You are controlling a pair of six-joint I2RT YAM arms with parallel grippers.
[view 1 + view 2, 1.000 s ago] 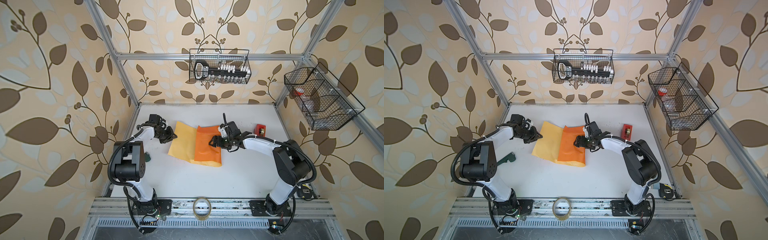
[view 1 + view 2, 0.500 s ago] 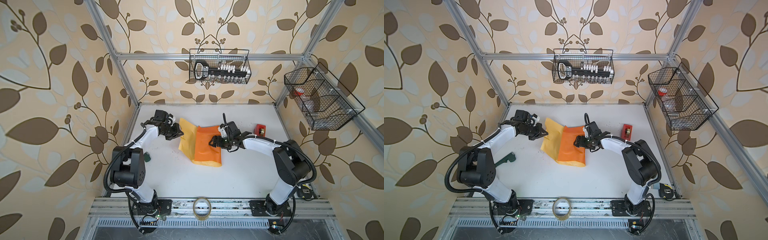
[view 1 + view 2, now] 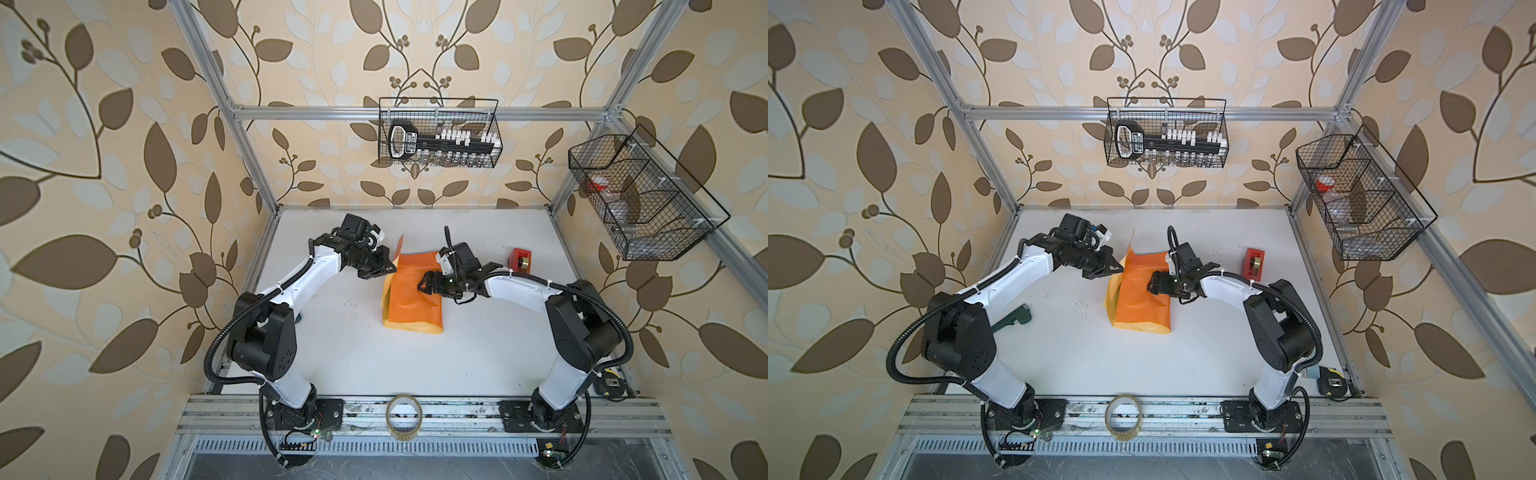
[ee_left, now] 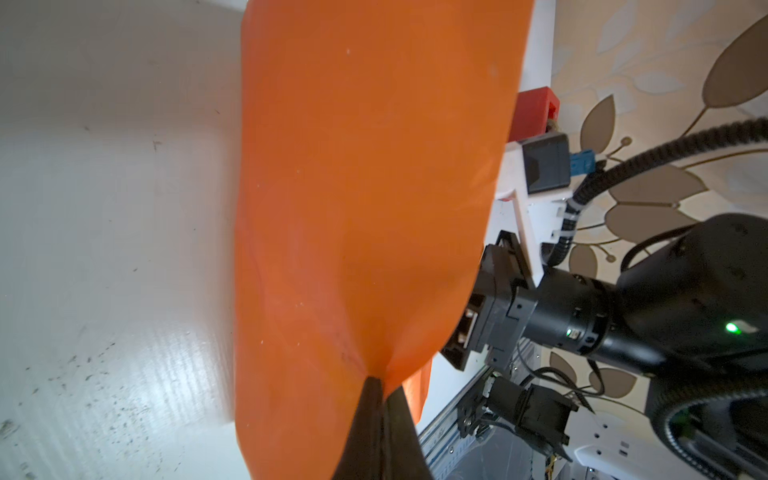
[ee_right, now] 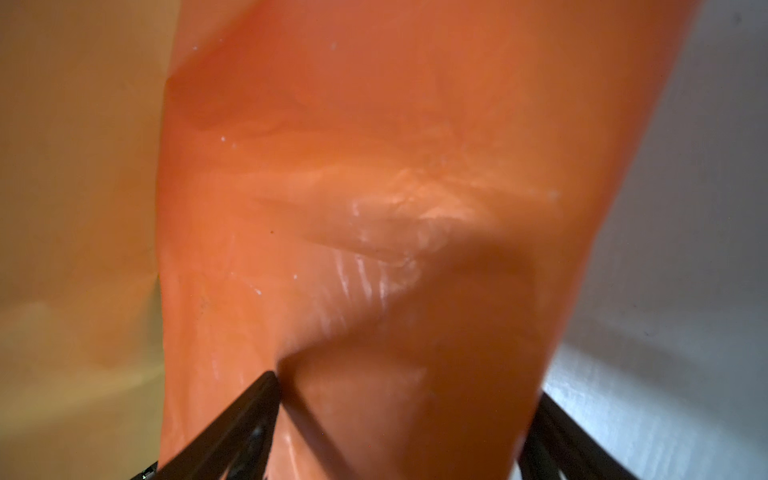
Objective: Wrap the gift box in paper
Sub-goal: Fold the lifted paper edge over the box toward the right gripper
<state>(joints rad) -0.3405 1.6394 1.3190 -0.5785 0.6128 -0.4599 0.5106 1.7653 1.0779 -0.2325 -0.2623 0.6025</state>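
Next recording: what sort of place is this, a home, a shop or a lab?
Probably a lab robot cell dressed to look homely: an aluminium frame holds leaf-patterned wallpaper panels, two robot arms are mounted on a front rail, and wire baskets hang on the walls.

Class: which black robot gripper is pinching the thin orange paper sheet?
The left gripper, shut on the paper's lifted edge; the right gripper's jaws stand wide apart.

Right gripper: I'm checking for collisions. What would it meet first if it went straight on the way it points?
The orange paper: it lies right in front of the right gripper, between its spread fingers. What sits beneath the paper is hidden.
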